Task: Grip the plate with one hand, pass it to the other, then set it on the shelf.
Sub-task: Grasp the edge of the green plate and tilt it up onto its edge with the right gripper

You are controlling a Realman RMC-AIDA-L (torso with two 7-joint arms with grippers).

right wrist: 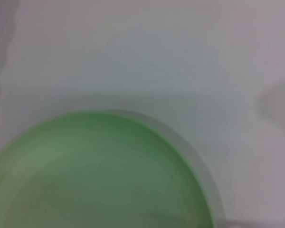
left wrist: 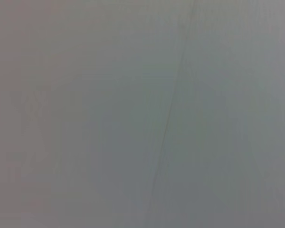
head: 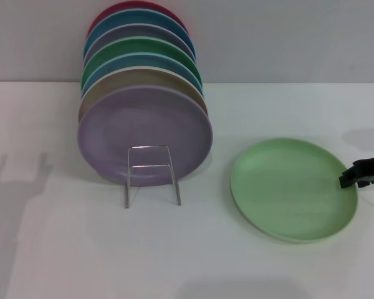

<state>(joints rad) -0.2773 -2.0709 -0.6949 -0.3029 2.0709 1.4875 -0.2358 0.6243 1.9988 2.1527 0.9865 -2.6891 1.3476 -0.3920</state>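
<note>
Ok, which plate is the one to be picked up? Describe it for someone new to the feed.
Start at the wire rack full of upright plates on the white table. To the robot's right of it, one light mint-green plate lies flat, with the right claw at its edge. It is the only plate outside the rack.

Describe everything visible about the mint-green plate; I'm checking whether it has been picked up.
The plate is round, shallow, pale mint green with a matte look and a low raised rim. It lies flat on the white table, right of the wire rack, apart from the stacked plates. The right pincer is at its right rim; whether it grips the rim cannot be told.
</note>
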